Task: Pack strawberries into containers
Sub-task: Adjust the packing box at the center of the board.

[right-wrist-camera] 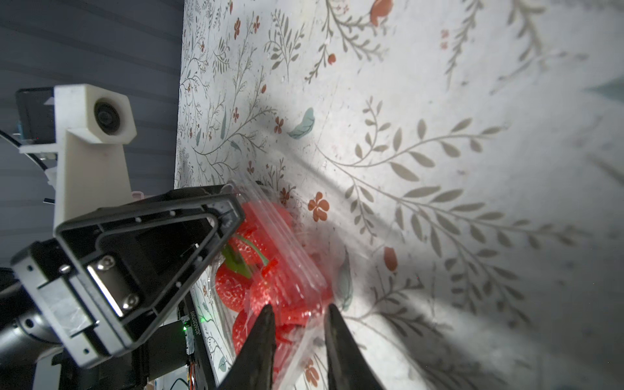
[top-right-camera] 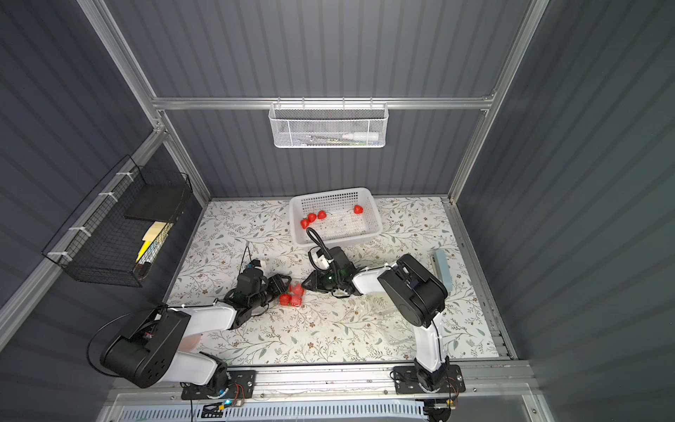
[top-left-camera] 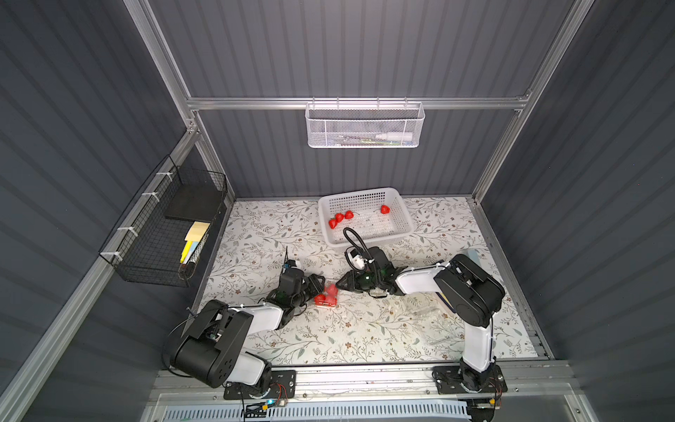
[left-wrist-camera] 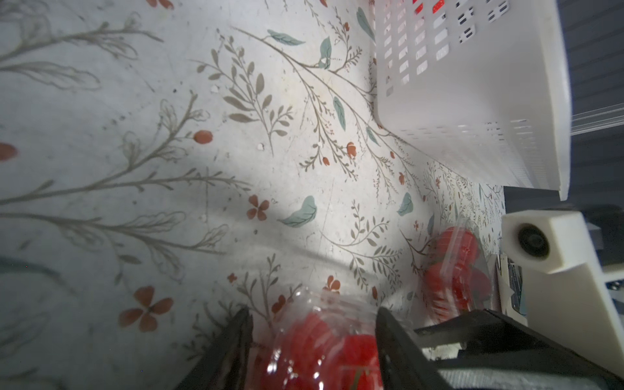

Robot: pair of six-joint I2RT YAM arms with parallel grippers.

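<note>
Left gripper (left-wrist-camera: 313, 312): jaws stand about half apart, one finger on each side of the clear container (left-wrist-camera: 324, 300). The packed strawberries (left-wrist-camera: 314, 341) show red in the gap between them.

Right gripper (right-wrist-camera: 300, 306): jaws are narrower but still parted, and the tips straddle the container's opposite end. Clear plastic and red fruit fill the gap. The plastic is blurred and glary in both wrist views, so I cannot tell whether either pair actually presses on it.

In both top views the two grippers face each other tip to tip, with the container (top-left-camera: 326, 296) on the table (top-left-camera: 365, 329) directly between them.

The white basket (top-left-camera: 358, 193) sits beyond the right gripper (top-left-camera: 339, 285), well apart from both sets of jaws. It holds four loose strawberries (top-left-camera: 339, 217): three clustered, one off alone.
</note>
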